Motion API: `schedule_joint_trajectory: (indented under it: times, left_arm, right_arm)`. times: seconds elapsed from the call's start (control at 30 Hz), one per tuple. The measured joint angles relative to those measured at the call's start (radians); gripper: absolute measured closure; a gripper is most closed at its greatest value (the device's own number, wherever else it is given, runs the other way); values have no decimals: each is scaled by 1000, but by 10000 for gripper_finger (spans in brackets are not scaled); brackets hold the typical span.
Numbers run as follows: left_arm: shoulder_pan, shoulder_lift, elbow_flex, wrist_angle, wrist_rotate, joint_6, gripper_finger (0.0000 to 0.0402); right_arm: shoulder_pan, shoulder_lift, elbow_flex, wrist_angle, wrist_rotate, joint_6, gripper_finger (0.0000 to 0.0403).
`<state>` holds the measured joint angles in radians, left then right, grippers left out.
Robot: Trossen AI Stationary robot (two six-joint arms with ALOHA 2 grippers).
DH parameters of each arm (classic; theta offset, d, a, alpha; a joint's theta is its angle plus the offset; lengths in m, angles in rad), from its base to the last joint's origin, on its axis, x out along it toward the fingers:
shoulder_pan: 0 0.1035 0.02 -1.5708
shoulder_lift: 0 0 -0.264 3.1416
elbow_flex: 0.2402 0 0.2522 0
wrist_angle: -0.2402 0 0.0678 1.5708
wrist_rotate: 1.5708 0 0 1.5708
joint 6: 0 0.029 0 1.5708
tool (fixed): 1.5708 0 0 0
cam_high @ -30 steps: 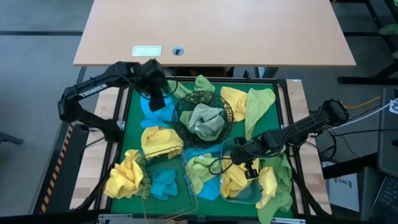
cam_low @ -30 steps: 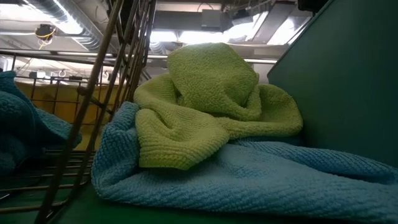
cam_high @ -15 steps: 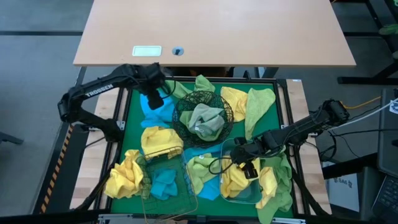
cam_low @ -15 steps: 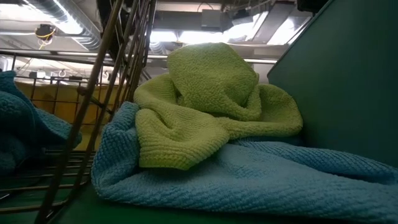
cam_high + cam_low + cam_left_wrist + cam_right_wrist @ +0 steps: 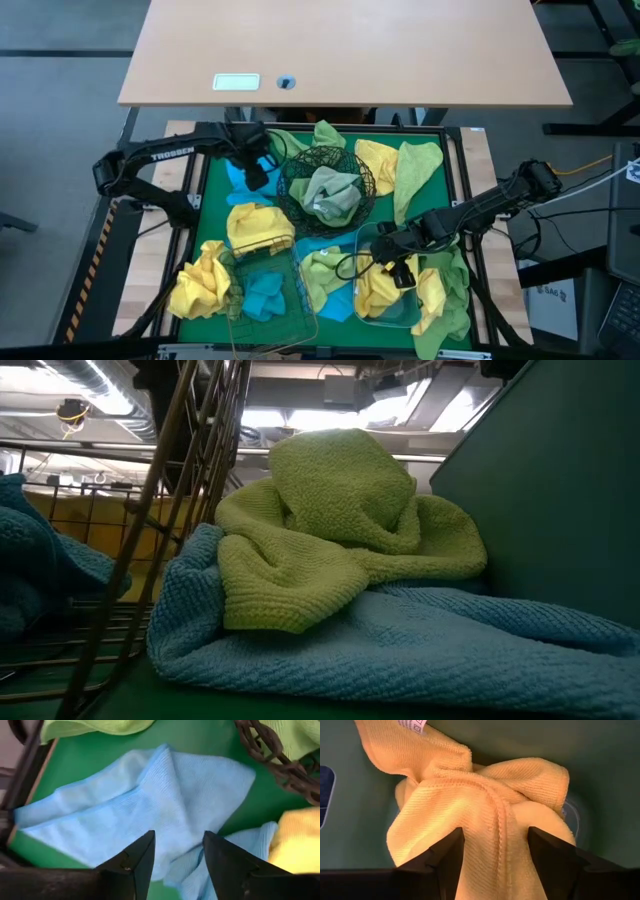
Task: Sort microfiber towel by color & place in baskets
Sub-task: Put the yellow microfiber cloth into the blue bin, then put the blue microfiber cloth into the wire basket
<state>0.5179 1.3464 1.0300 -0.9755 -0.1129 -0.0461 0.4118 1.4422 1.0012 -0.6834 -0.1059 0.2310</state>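
Hovering, left fingers (image 5: 174,862): spread apart over a blue towel (image 5: 145,805) at the desk's far-left corner, beside the black mesh bowl (image 5: 327,175); nothing pinched.
Right fingers (image 5: 495,857): spread, up at about the clear tub's rim, straddling a yellow towel (image 5: 480,815); I cannot tell whether they touch it.
Blue towel lie: flat, one raised crease; long axis runs away from the far edge of the green mat (image 5: 212,215), toward the near side.
Yellow towel lie: bunched heap, no clear long axis; label tab at one end.
Risk, left: closing on flat cloth may pinch only the top fold and slip; a second blue piece near the yellow towel could drag along.
Risk, right: lifting out could snag the yellow towel and pull it back over the tub wall.
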Motion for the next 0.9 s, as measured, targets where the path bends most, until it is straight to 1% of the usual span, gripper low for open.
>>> schedule_joint_trajectory:
  times: [0.1,0.3,0.57,0.9]
  left_arm:
    - [0,0,-50,78,7,-13,237]
    - [0,0,-150,206,7,-30,236]
    - [1,0,-277,373,7,-77,236]
    - [1,0,-362,466,7,-79,236]
  right_arm:
    - [0,0,19,-27,0,0,184]
    - [0,-2,105,-150,0,0,184]
    - [0,-2,221,-201,-1,-1,184]
    - [0,-2,444,-378,6,-63,185]
